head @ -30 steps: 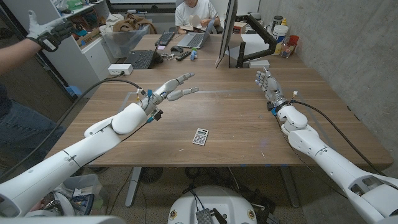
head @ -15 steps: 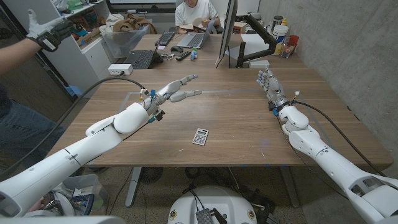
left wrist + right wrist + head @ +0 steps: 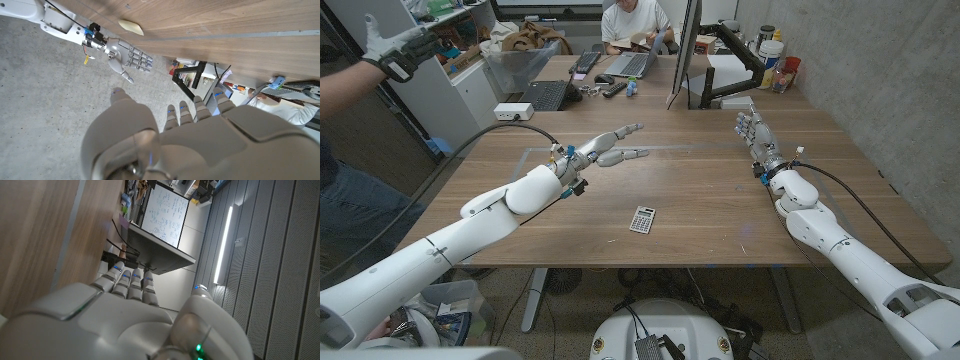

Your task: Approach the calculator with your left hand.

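- Calculator (image 3: 642,219): flat on the wooden table (image 3: 700,190), near its front edge.
- Left hand (image 3: 608,148): raised above the table, fingers spread, holding nothing; calculator lies at its 5 o'clock, well apart.
- Right hand (image 3: 756,134): released, fingers extended, at the calculator's 2 o'clock.

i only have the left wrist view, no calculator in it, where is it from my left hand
Observer: In the head view the calculator lies on the table nearer the robot than the left hand, slightly toward the right arm.
Operator: am i touching it
Observer: No, the hand is apart from it, fingers spread, holding nothing.
Operator: anything in the way
Observer: Bare wood shows between them; the right hand is far across the table.
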`<state>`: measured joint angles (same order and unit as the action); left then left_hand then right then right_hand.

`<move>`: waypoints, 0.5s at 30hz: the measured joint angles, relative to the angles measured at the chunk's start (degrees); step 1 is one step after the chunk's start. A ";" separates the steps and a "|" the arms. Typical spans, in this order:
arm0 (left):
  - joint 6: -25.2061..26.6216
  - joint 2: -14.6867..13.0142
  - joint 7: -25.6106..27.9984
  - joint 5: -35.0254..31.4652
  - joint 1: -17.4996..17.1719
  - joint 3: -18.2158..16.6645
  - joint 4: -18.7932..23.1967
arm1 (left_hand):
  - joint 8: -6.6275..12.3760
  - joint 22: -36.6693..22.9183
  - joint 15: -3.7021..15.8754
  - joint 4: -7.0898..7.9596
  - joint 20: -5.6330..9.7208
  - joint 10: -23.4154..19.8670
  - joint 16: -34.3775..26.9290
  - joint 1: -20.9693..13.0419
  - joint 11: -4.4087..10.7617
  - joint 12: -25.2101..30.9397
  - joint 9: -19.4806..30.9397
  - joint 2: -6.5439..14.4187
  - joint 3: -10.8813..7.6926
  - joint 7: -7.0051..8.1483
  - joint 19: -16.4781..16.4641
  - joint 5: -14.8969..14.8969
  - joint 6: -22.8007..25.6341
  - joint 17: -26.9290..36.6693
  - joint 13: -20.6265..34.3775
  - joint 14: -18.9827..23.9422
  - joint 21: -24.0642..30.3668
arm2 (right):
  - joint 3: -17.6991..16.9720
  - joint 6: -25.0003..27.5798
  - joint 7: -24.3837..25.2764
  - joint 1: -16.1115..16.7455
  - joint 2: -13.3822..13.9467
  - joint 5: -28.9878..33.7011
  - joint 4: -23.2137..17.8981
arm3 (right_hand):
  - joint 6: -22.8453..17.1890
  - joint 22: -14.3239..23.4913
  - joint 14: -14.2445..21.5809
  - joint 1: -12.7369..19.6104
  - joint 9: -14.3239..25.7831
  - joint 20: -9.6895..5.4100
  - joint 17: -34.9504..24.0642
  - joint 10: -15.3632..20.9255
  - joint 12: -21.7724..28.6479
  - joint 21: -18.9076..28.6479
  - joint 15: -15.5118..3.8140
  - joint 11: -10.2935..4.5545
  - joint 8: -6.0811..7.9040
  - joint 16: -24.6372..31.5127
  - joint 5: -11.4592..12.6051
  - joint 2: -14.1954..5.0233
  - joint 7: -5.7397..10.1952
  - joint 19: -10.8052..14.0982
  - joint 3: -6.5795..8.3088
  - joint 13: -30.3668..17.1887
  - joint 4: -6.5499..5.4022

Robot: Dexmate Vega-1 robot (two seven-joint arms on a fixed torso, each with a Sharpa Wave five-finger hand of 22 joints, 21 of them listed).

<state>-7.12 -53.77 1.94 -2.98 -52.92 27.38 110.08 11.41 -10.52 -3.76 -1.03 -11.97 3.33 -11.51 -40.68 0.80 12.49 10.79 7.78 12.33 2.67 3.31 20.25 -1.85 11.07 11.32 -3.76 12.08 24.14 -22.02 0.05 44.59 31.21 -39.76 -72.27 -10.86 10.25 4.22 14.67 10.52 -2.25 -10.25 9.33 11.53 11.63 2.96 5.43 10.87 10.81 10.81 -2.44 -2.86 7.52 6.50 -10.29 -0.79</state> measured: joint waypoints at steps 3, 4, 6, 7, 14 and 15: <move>0.06 0.00 -0.42 -0.43 0.30 0.62 0.33 | 0.00 0.00 0.00 0.00 0.00 0.00 0.00 0.00 0.00 0.00 0.00 0.00 0.00 0.00 0.00 0.00 0.00 0.00 0.00 0.00 0.00 | -0.05 -0.01 0.20 0.01 0.01 0.00 -0.04 | 0.00 0.00 0.00 0.00 0.00 0.00 0.00 0.00 0.00 0.00 0.00 0.00 0.00 0.00 0.00 0.00 0.00 0.00 0.00 0.00 0.00; 0.07 0.00 -0.45 -0.49 0.30 0.62 0.33 | 0.00 0.00 0.00 0.00 0.00 0.00 0.00 0.00 0.00 0.00 0.00 0.00 0.00 -0.15 0.00 0.00 -0.15 0.00 0.00 0.00 0.00 | -0.06 -0.01 0.20 0.01 0.01 0.00 -0.05 | 0.00 0.00 0.00 0.00 0.00 0.00 0.00 0.00 0.00 0.00 0.00 0.00 0.00 0.00 0.00 0.00 0.00 0.00 0.00 0.00 0.00; 0.13 0.00 -0.72 -0.88 0.36 0.78 0.48 | 0.00 0.00 0.00 0.00 0.00 0.00 0.00 0.00 0.00 0.00 0.00 0.00 0.00 -0.31 0.00 0.00 -0.31 0.00 0.00 0.00 0.00 | -0.09 -0.03 0.23 0.02 0.02 -0.01 -0.09 | 0.00 0.00 0.00 0.00 0.00 0.00 0.00 0.00 0.00 0.00 0.00 0.00 0.00 0.00 0.00 0.00 0.00 0.00 0.00 0.00 0.00; 0.19 0.00 -0.80 -1.04 0.36 0.78 0.48 | 0.00 0.00 0.00 0.00 0.00 0.00 0.00 0.00 0.00 0.00 0.00 0.00 0.00 -0.31 0.00 0.00 -0.31 0.00 0.00 0.00 0.00 | -0.10 -0.03 0.23 0.02 0.02 -0.01 -0.10 | 0.00 0.00 0.00 0.00 0.00 0.00 0.00 0.00 0.00 0.00 0.00 0.00 0.00 0.00 0.00 0.00 0.00 0.00 0.00 0.00 0.00; 0.55 -0.61 -1.57 -1.90 0.43 1.43 1.73 | 0.01 0.00 0.00 0.00 0.00 -0.01 0.00 0.00 0.00 0.00 0.00 0.00 0.00 -0.09 0.00 0.00 -0.53 0.00 0.00 0.00 0.00 | -0.18 -0.08 0.48 0.04 0.06 0.01 -0.22 | 0.00 0.00 0.00 0.00 0.00 0.00 0.00 0.00 0.00 0.00 0.00 0.00 0.00 0.00 0.00 0.00 0.00 0.00 0.00 0.01 0.00; 0.55 -0.61 -1.57 -1.90 0.43 1.43 1.73 | 0.01 0.00 0.00 0.00 0.00 -0.01 0.00 0.00 0.00 0.00 0.00 0.00 0.00 -0.09 0.00 0.00 -0.53 0.00 0.00 0.00 0.00 | -0.19 -0.08 0.49 0.05 0.08 0.01 -0.24 | 0.00 0.00 -0.01 0.00 0.00 0.00 0.00 -0.01 0.00 0.00 0.00 0.00 0.00 0.00 0.00 0.00 0.00 0.00 0.00 0.01 0.00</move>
<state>-6.57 -54.38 0.37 -4.88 -52.49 28.81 111.81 11.42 -10.52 -3.75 -1.03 -11.97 3.33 -11.51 -40.68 0.81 12.49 10.79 7.78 12.33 2.58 3.31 20.25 -2.38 11.07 11.32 -3.76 12.08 23.95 -22.10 0.54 44.64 31.29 -39.75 -72.51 -10.85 10.25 4.21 14.67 10.52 -2.25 -10.25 9.32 11.53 11.63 2.96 5.43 10.87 10.81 10.81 -2.43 -2.86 7.52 6.50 -10.28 -0.79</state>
